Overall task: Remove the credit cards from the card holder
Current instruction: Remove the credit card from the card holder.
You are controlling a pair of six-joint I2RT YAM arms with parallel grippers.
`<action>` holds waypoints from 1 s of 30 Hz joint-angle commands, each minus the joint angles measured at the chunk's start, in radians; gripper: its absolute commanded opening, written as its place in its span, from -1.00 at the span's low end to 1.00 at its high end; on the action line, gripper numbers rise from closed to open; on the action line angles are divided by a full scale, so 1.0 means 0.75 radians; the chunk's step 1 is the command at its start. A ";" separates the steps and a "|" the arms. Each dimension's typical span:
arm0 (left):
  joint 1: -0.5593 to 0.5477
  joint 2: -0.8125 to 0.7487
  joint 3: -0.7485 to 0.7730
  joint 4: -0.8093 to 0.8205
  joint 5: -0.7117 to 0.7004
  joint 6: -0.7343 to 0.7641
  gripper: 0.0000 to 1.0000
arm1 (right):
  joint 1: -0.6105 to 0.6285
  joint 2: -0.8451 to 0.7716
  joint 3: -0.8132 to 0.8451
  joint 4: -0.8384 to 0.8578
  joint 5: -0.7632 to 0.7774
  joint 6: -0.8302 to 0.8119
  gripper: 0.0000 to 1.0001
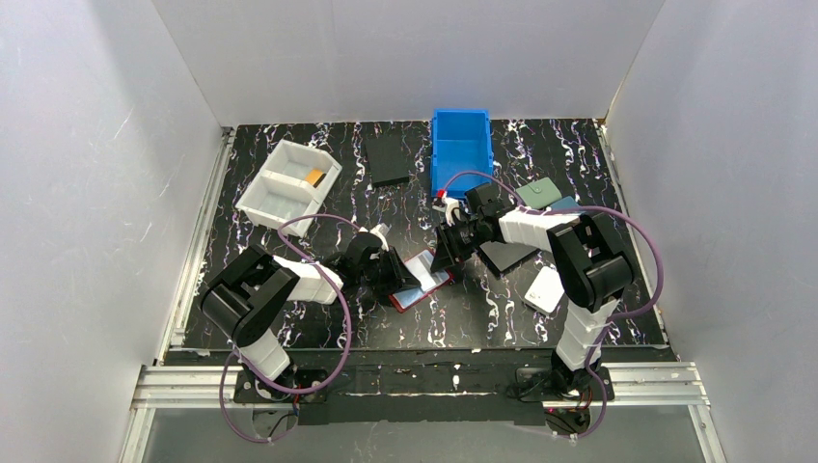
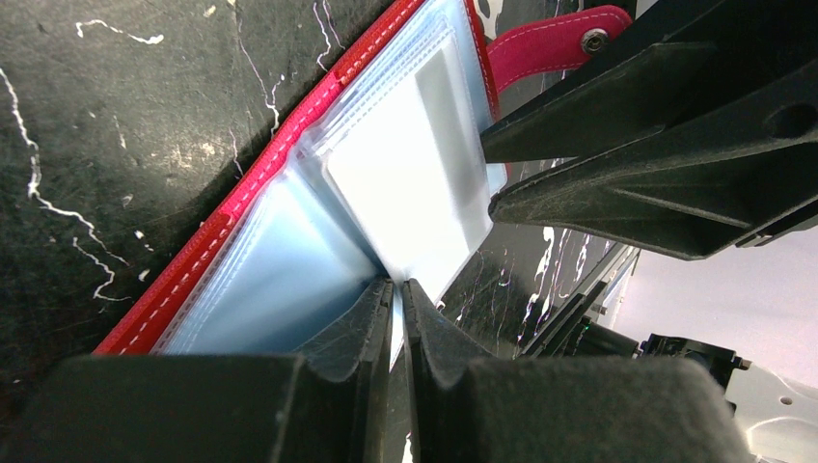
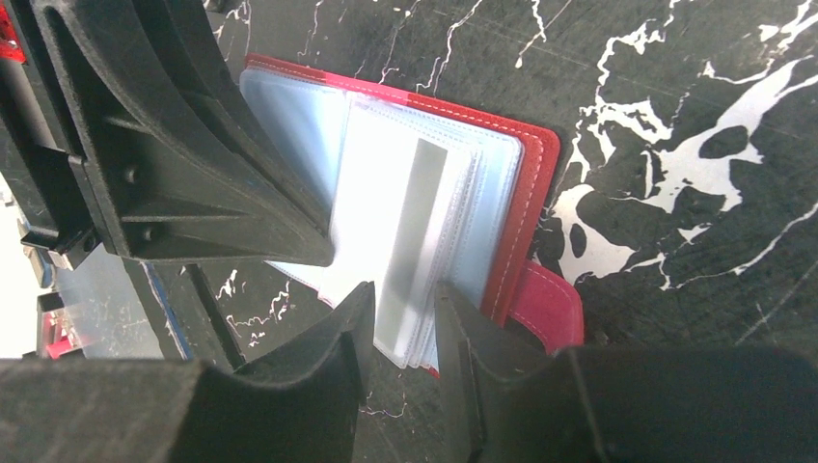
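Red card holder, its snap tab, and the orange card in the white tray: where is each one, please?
red card holder (image 3: 535, 193): right wrist view, on its red outer cover.
snap tab (image 2: 545, 43): left wrist view, on the tab's middle.
orange card (image 1: 313, 177): top external view, on its face.

Left end effector (image 2: 396, 289) pinches a pale pocket leaf of the open card holder (image 2: 289, 227).

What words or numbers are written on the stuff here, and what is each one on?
None can be read in any view.
Whitish card in the red card holder: washed out by glare, no print shows.
Orange card in the white tray: too small to read.
Blue bin: no label shows.
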 commanded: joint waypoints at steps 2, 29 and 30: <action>-0.007 0.053 -0.016 -0.145 -0.049 0.045 -0.82 | 0.030 0.046 0.052 -0.026 -0.096 -0.004 -0.27; -0.005 -0.021 -0.040 -0.144 -0.056 0.012 -0.50 | 0.032 -0.017 0.005 0.110 -0.366 0.100 -0.53; -0.003 -0.030 -0.043 -0.144 -0.059 0.009 -0.46 | 0.032 -0.017 0.003 0.111 -0.367 0.101 -0.53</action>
